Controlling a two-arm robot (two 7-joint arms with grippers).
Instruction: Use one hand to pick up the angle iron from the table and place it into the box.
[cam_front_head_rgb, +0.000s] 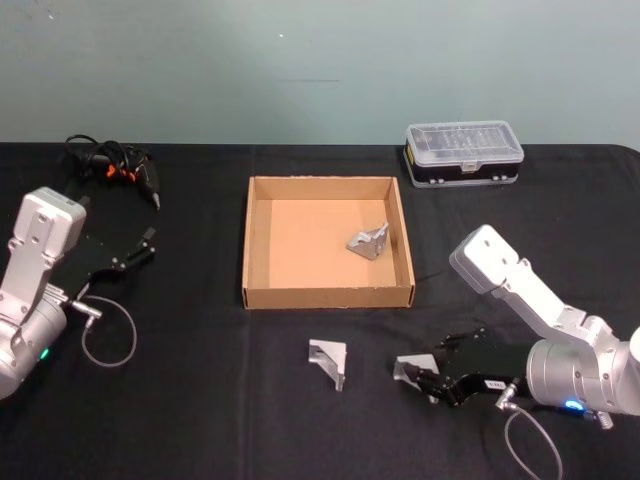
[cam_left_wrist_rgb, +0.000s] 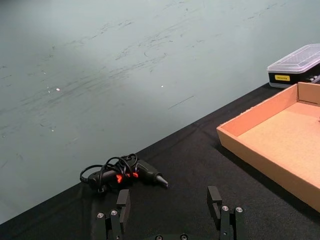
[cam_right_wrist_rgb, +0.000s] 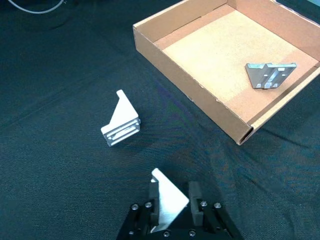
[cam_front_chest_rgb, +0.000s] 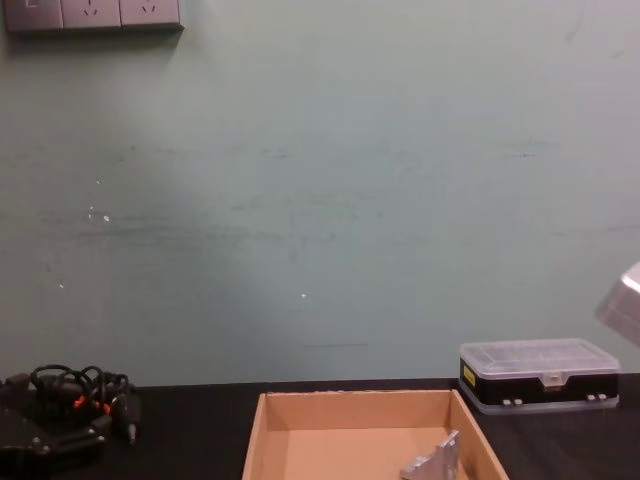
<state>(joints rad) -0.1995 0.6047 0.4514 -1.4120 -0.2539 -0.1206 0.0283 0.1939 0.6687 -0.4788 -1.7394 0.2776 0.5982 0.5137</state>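
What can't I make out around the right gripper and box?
- Right wrist view: the body of the right gripper hides the lower part of the nearest angle iron; whether it rests on the table or is lifted is unclear.
- Chest view: the bottom edge cuts off the box and the boxed angle iron.
- Left wrist view: the right edge cuts off the box; the left gripper sits open, at the bottom middle.

Soft, even overhead light is falling across the black table (cam_front_head_rgb: 200, 420). The box (cam_front_head_rgb: 247, 240) walls are throwing faint shadows inward. The angle iron (cam_right_wrist_rgb: 167, 199) in the right gripper (cam_right_wrist_rgb: 172, 190) is glaring white. The wall (cam_front_chest_rgb: 320, 200) is glowing brighter mid-span.
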